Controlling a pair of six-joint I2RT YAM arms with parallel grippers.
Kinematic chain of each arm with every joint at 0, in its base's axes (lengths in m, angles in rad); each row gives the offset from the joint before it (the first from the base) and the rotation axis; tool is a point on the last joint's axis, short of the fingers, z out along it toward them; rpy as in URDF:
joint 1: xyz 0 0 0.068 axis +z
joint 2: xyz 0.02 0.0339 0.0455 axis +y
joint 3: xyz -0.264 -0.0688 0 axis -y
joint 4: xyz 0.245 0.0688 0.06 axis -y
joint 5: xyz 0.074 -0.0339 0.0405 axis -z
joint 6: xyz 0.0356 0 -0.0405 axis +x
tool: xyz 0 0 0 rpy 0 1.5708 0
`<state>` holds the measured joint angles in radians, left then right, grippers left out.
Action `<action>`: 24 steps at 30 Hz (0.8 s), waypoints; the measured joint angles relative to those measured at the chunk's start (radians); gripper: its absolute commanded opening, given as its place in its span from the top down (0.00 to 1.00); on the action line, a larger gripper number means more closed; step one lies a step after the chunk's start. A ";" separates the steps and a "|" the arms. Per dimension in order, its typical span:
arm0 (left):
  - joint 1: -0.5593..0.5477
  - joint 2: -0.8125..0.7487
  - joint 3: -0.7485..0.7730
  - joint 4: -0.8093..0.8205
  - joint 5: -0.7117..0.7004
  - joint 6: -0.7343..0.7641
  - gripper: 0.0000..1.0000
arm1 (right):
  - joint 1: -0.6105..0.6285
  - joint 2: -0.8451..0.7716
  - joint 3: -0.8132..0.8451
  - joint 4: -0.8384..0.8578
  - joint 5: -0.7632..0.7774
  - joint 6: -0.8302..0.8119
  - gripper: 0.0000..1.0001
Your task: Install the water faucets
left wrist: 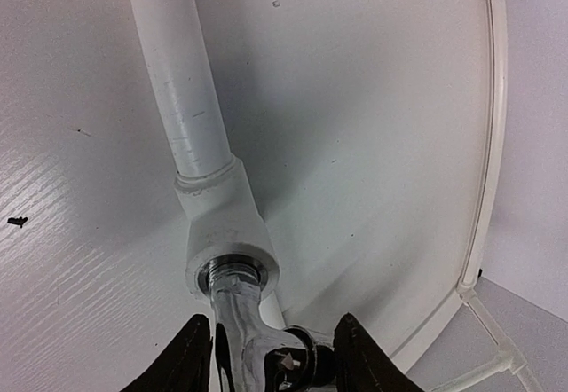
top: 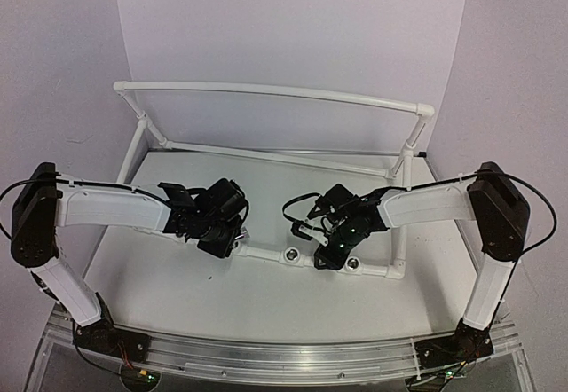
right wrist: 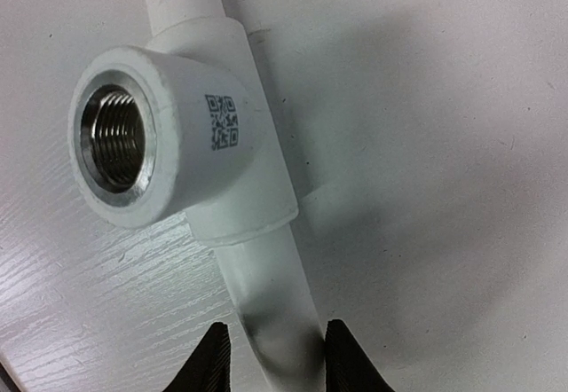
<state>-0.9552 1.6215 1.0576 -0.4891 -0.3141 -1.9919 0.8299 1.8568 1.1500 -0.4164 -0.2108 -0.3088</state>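
The chrome faucet (left wrist: 244, 325), clamped in the left gripper (left wrist: 272, 325) with its stem seated in the tee fitting (left wrist: 226, 223), is best kept square while turned, the white pipe (right wrist: 266, 277) lying under the open right gripper (right wrist: 271, 334)

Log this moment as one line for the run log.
left end effector: shut on faucet, its end in tee socket | right end effector: open over pipe | second socket: empty
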 measured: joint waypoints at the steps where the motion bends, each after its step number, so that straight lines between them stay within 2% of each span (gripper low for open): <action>1: 0.001 0.000 0.000 0.001 0.000 0.000 0.55 | 0.000 0.000 0.000 0.000 0.000 0.000 0.66; 5: 0.001 0.001 0.000 0.000 0.000 -0.001 0.65 | 0.000 0.000 0.000 0.000 0.001 0.000 0.67; 11: 0.004 0.003 -0.001 -0.010 0.000 -0.002 0.68 | 0.000 0.000 0.000 0.000 0.002 -0.001 0.67; 15: 0.004 0.003 -0.001 -0.018 -0.002 -0.005 0.79 | 0.000 0.000 0.000 0.000 0.003 -0.001 0.67; 17: 0.005 0.003 -0.001 -0.032 -0.002 -0.004 0.76 | 0.000 0.000 0.000 0.000 0.004 -0.001 0.67; 21: 0.009 0.005 0.000 -0.034 0.001 -0.001 0.56 | 0.000 0.000 0.000 0.000 0.004 -0.001 0.67; 24: 0.015 0.016 0.006 -0.035 0.009 -0.002 0.51 | 0.000 0.000 0.000 0.000 0.004 -0.001 0.67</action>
<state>-0.9403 1.6378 1.0639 -0.5245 -0.3055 -1.9941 0.8299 1.8568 1.1500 -0.4160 -0.2070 -0.3099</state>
